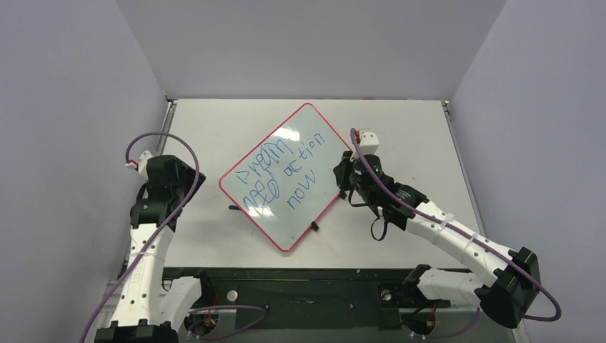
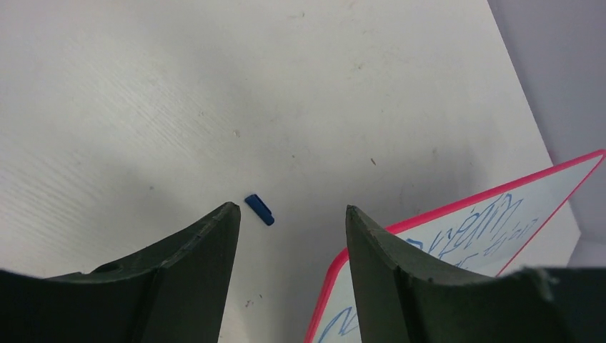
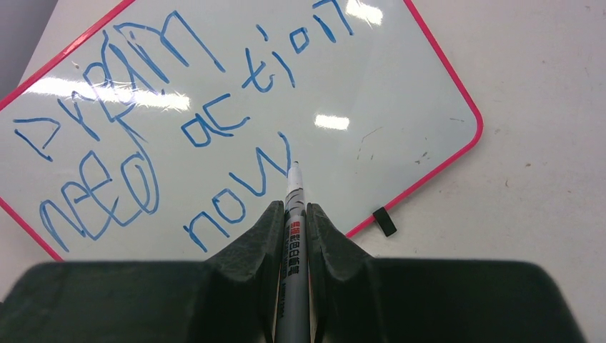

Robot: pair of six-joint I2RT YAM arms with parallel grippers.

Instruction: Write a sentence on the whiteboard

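Enclosing the scene on three sides were plain pale lavender walls (image 1: pixel 307 43), and below them lay a light grey, lightly scuffed table (image 1: pixel 400 121) with the two arm bases at its near edge. The whiteboard (image 1: pixel 300 218) lay flat around the middle of the surface, turned like a diamond. Its long axis ran diagonally from the near-left toward the far-right corner of the surface, and one rounded corner pointed at the far edge. A small black clip (image 3: pixel 384 221) sat on its red rim along the long side facing near-right.

The sentence (image 3: pixel 207 128) followed that long axis in wobbly blue rows that read roughly "dream", "need", "action" and "now".

The right gripper (image 3: pixel 291 214) hovered over the board's right corner, fingers clenched on a grey marker (image 3: pixel 293 243). The marker's tip hovered to the right of "now".

The left gripper (image 2: pixel 291 214) hung above bare surface just left of the board, jaws parted and empty. A small blue cap (image 2: pixel 259 209) lay on the surface near the board's left corner.
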